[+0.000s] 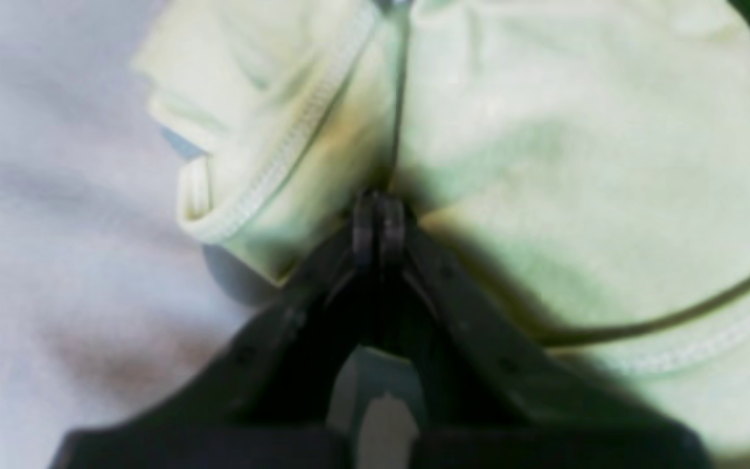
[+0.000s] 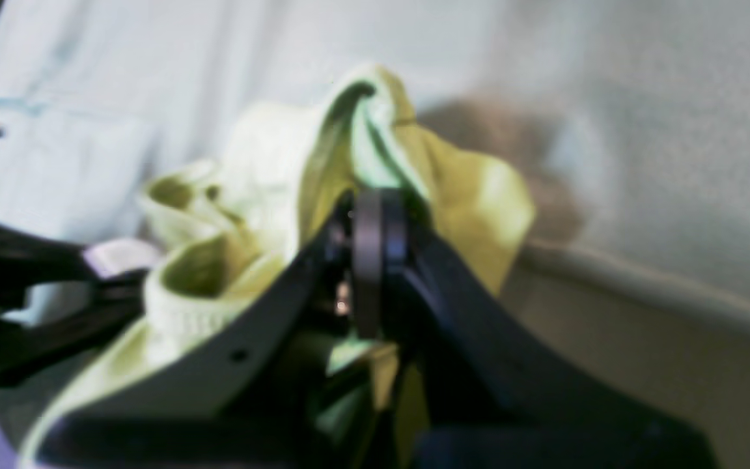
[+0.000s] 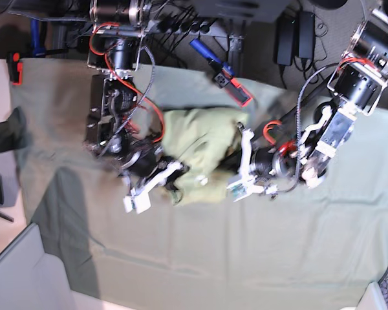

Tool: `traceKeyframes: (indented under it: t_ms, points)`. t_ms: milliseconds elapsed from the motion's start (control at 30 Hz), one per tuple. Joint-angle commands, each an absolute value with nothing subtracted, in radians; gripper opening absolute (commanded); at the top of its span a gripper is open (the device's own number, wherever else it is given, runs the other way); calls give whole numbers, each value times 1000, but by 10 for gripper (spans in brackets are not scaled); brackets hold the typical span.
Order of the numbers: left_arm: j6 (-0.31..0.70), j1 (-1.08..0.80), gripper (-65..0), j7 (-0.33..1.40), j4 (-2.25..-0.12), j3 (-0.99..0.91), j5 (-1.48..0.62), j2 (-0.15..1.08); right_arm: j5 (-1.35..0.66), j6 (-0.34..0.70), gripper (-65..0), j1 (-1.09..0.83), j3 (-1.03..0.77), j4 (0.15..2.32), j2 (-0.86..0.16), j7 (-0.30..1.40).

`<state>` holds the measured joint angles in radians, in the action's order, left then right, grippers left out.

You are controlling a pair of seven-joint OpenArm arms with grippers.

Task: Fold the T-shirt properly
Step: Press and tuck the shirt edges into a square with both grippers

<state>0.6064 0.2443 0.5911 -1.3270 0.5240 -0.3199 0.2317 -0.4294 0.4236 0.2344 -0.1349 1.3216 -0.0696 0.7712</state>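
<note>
The pale yellow-green T-shirt lies bunched in the middle of the grey-green table cloth. My left gripper is at its right edge in the base view. In the left wrist view this gripper is shut, pinching the T-shirt beside a stitched hem. My right gripper is at the shirt's lower left edge. In the right wrist view it is shut on a raised fold of the T-shirt. The white tag may be the small white spot on the shirt between the grippers in the base view.
A blue and red tool lies on the cloth's back edge behind the shirt. A small red object sits at the back left corner. Cables and black boxes lie beyond the table. The cloth is wrinkled.
</note>
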Motion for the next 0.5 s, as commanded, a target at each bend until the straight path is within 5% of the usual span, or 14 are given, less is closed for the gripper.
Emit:
traceKeyframes:
  t_ms: [0, 467]
  points:
    - [579, 266, -650, 589, -1333, 512, -302, 235, -415, 476, -650, 258, -135, 1311, -75, 740]
    - [572, 264, -650, 641, -1336, 334, -350, 235, -412, 476, -650, 241, -135, 1187, -152, 674]
